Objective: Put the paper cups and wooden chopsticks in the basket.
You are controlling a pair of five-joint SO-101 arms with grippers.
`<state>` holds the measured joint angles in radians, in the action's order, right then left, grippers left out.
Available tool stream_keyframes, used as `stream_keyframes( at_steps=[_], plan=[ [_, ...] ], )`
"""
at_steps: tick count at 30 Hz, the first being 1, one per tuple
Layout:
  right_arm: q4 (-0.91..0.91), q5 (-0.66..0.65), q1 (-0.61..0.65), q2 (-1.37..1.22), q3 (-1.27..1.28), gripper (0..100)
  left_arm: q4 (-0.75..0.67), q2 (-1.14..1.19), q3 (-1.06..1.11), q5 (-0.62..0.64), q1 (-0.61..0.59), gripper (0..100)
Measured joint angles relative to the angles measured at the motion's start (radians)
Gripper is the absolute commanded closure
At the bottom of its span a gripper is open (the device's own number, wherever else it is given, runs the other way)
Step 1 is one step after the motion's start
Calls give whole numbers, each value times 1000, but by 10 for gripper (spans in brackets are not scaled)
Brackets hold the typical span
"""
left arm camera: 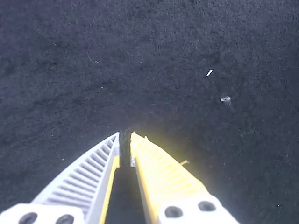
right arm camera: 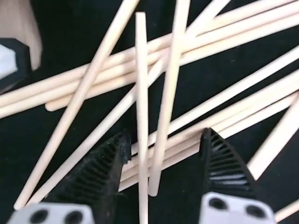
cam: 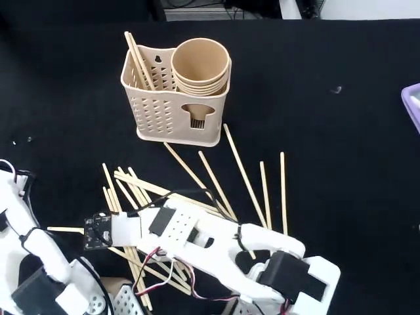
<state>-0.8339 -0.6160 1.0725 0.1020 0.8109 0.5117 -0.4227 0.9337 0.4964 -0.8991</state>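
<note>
A beige perforated basket (cam: 164, 111) stands at the back of the black table, with a stack of paper cups (cam: 200, 62) and a couple of wooden chopsticks (cam: 139, 59) in it. Several loose chopsticks (cam: 243, 174) lie in front of it, and more lie crossed in a pile (cam: 131, 190). My right arm (cam: 184, 233) stretches low over that pile. My right gripper (right arm camera: 163, 140) is open just above it, with two chopsticks (right arm camera: 141, 93) lying between its black fingers. My left gripper (left arm camera: 125, 136) is shut on nothing over bare black cloth, and its arm (cam: 39, 262) sits at the front left corner.
A purple object (cam: 412, 105) pokes in at the right edge. A beige shape (cam: 113, 287) lies at the front edge between the two arms. Bare black cloth spreads to the right of the basket.
</note>
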Motion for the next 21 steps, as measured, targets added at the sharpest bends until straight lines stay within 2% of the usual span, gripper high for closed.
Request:
stream_keyframes(
  at_steps=[3, 6, 14, 21],
  plan=[
    [6, 0, -5, 2, -5, 993, 0, 0, 0, 0, 0, 948],
    [5, 0, -5, 6, -14, 988, 0, 0, 0, 0, 0, 948],
    [-8, 32, -124, 101, -14, 988, 0, 0, 0, 0, 0, 948],
    [-135, 31, -149, 311, -14, 988, 0, 0, 0, 0, 0, 948]
  ],
)
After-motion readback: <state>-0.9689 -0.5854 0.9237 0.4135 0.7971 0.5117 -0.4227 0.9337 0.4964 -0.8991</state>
